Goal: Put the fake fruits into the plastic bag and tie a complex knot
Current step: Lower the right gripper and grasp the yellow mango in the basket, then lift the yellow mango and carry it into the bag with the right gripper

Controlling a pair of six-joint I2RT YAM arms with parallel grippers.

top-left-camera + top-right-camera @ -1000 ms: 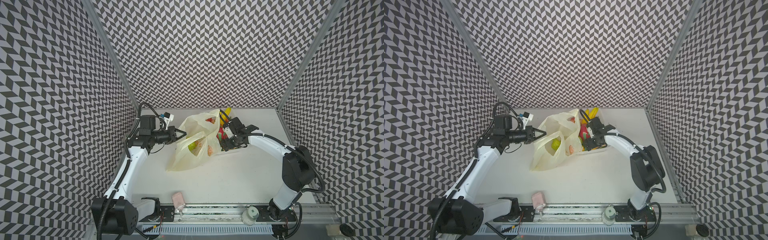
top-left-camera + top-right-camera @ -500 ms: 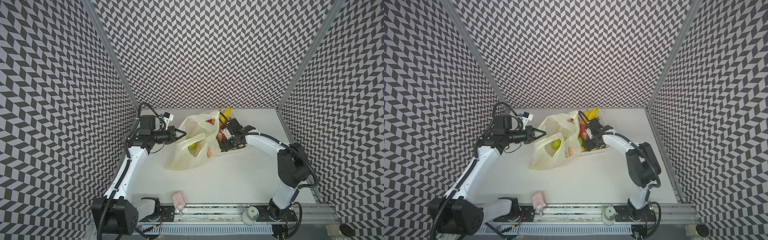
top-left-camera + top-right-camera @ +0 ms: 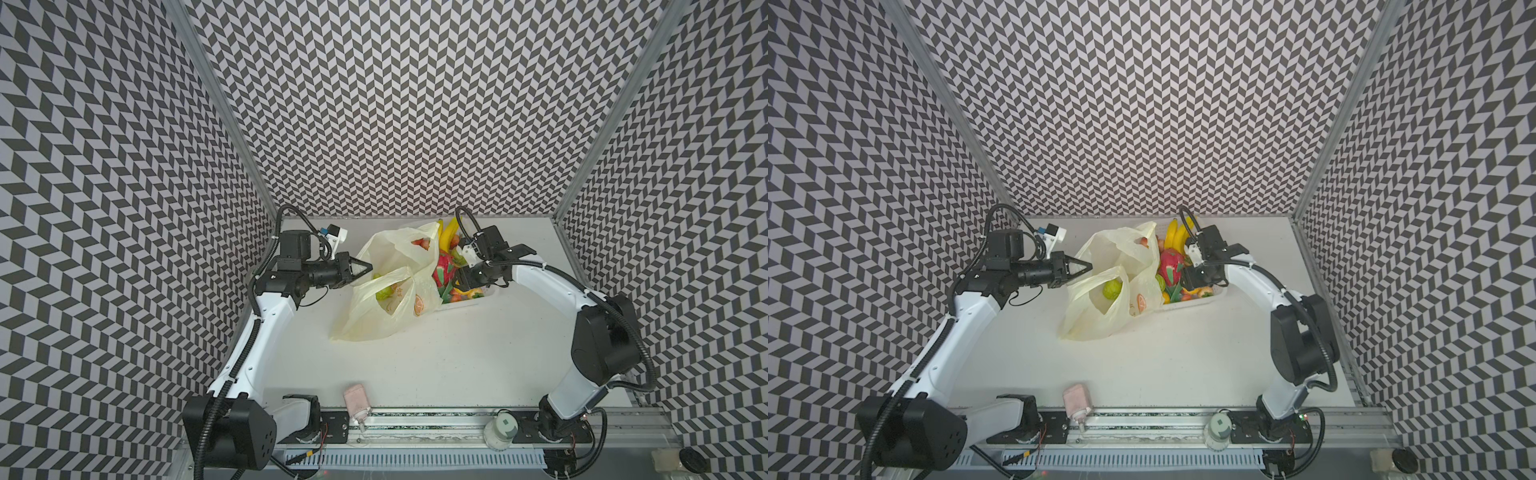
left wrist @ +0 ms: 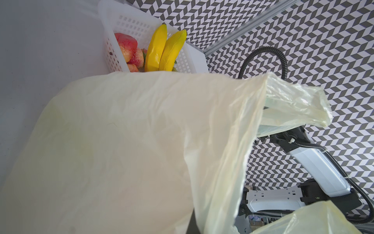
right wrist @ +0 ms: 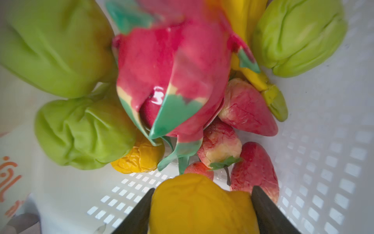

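The pale-yellow plastic bag lies mid-table with its mouth held up; a green fruit shows inside. My left gripper is shut on the bag's rim; in the left wrist view the bag covers the jaws. My right gripper is down in the white basket, its two dark fingers pressed on either side of an orange. Other fake fruits fill the basket: a dragon fruit, bumpy green ones, strawberries, bananas. No knot shows.
The basket stands right against the bag, near the back wall. A pink object and a white round part sit at the front rail. Patterned walls close in left, right and behind.
My right gripper has drawn back slightly in the basket and its jaws have closed in on the orange. The left arm and the bag have stayed put.
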